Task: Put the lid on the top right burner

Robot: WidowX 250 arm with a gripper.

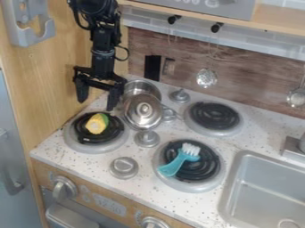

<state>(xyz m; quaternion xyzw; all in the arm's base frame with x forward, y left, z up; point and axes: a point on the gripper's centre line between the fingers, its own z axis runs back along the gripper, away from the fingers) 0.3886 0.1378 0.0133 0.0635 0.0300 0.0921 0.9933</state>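
Fingers (82, 92) spread wide and empty, we judge the metal lid (134, 116) at the pot's (137, 87) six o'clock light, stiff, slippery, best gripped by its knob (143, 108).

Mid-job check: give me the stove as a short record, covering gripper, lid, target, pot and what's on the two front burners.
gripper: open, in front of the left wall, beside the pot
lid: silver, tilted against the pot, not on the target
target: top right burner, black coil
pot: metal, behind the lid
front left burner: yellow-green toy corn
front right burner: teal brush
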